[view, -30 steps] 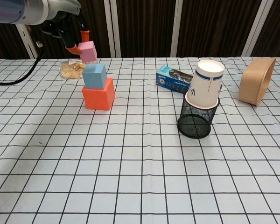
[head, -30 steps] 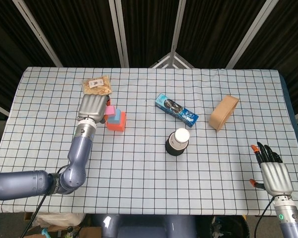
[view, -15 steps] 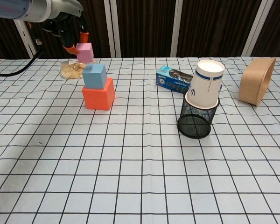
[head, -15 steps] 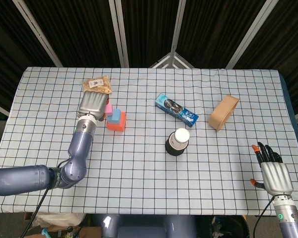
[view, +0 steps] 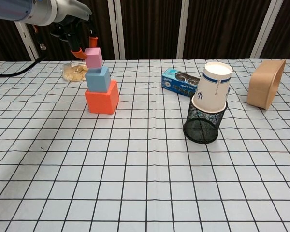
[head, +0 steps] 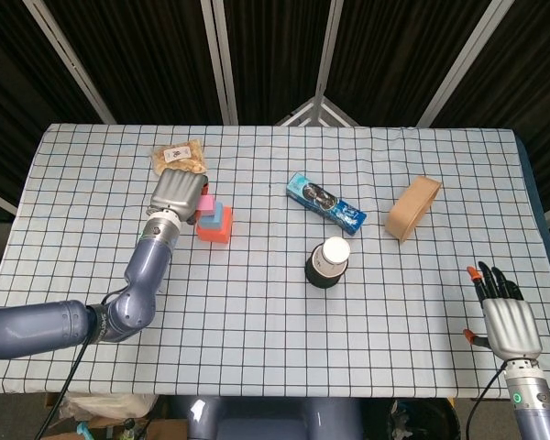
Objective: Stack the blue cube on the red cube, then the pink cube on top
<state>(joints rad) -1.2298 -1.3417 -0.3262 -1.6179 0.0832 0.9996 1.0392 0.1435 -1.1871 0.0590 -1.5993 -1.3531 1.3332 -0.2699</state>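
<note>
Surface: white cloth with a black grid covers the table point(head: 257, 367), dark curtains and slanted metal poles behind it.
Near edge: right hand point(head: 508, 317) hovers by the near right corner, fingers spread apart and holding nothing, well apart from everything else; it shows only in the head view.
Near half: bare grid runs the full width in front of the objects.
Middle: paper cup point(view: 212, 87) sits tilted in a black mesh holder point(view: 201, 126), standing alone with open cloth on all sides.
Left of middle: red cube point(view: 102, 97) rests on the cloth with the blue cube point(view: 97, 79) on top of it.
Pink cube: pink cube point(view: 93, 57) is at the top of the stack, at or just above the blue cube's upper face; contact cannot be told.
Left hand: left hand point(view: 78, 33) pinches the pink cube between orange-tipped fingers.
Far middle: blue snack packet point(head: 325, 203) lies slantwise.
Far right: tan bowl point(view: 265, 90) is tipped on its side near the right edge.
Far left: clear bag of snacks point(head: 179, 158) lies just behind the stack.
</note>
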